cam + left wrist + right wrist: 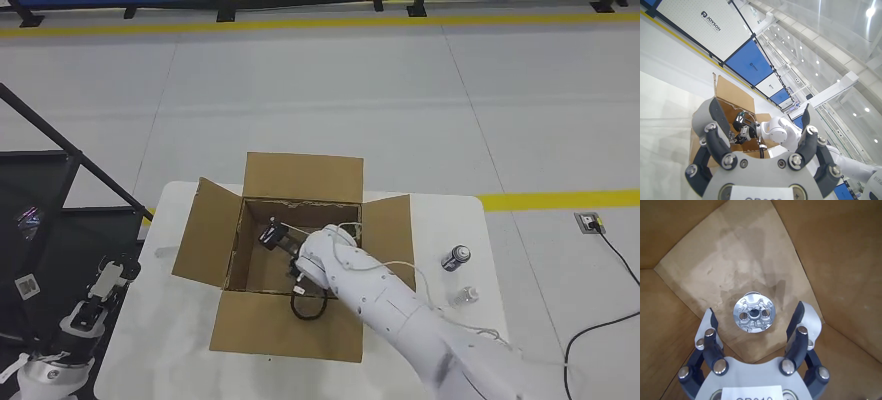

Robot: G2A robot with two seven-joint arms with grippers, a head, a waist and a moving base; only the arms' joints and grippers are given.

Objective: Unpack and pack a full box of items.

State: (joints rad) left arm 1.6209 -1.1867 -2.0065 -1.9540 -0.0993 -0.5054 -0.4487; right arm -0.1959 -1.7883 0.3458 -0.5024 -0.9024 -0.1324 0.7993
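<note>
Cardboard box (303, 177) stands open, and inside it the right gripper (755, 307), jaws spread wide, hangs above a round silver metal part (754, 316) lying on the box floor; unpacking looks underway, so the next move is likely lowering and closing around it.

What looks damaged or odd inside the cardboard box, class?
The box floor is blotched with darker and paler patches, like stains or scuffing. They are densest around the round metal part standing ahead of the open right pincer.

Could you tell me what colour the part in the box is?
The part is silver; right wrist view.
</note>
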